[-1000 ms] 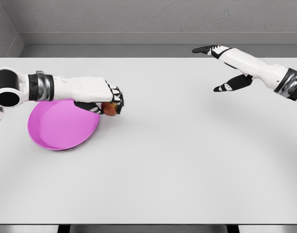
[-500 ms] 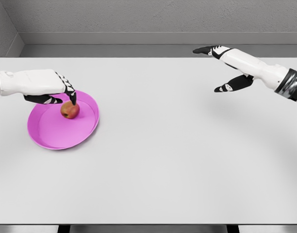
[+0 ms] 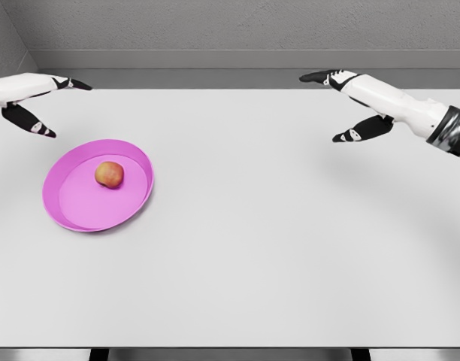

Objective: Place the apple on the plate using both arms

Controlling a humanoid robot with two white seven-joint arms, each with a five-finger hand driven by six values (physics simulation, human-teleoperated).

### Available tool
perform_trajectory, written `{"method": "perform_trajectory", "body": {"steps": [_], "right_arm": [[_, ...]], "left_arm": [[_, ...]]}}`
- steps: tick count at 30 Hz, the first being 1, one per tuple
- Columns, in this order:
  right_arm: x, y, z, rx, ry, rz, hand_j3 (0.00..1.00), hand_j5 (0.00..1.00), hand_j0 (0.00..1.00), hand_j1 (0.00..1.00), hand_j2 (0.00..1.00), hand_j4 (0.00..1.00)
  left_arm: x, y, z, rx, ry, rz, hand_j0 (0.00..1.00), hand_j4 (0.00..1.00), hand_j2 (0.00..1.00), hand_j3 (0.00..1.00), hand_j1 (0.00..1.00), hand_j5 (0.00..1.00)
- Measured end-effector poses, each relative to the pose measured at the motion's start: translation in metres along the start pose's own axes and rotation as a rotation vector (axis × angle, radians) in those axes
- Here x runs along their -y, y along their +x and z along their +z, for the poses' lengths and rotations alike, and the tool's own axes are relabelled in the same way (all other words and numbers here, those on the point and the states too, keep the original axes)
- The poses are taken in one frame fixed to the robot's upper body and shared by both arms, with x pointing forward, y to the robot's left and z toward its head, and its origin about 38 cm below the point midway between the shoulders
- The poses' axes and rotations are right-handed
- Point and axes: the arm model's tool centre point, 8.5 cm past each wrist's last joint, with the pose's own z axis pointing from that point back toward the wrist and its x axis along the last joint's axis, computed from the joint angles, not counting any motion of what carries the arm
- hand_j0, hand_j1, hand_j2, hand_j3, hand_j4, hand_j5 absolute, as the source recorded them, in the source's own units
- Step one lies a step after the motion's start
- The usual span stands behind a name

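The left hand [image 3: 31, 101], fingers spread and empty, hovers up-left of the apple [image 3: 109, 174] resting on the plate [image 3: 72, 214]; the right hand [image 3: 349, 105], also spread, is well apart.

White table [image 3: 275, 248] – grey textured wall [image 3: 237, 22] behind – soft even light.

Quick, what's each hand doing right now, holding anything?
Left hand: open, holding nothing.
Right hand: open, holding nothing.
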Motion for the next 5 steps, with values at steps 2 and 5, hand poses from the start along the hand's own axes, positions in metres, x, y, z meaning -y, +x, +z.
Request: {"method": "perform_trajectory", "body": {"steps": [2,5], "right_arm": [[-0.0001,0.0001,-0.0002,0.000,0.000,0.000,1.00,1.00,1.00,1.00,1.00,1.00],[0.0001,0.0002,0.0000,0.000,0.000,0.001,1.00,1.00,1.00,1.00,1.00,1.00]], "left_arm": [[0.0019,-0.0037,-0.0003,-0.009,0.003,0.015,1.00,1.00,1.00,1.00,1.00,1.00],[0.0026,-0.0062,-0.0004,-0.015,0.009,0.026,1.00,1.00,1.00,1.00,1.00,1.00]]}}
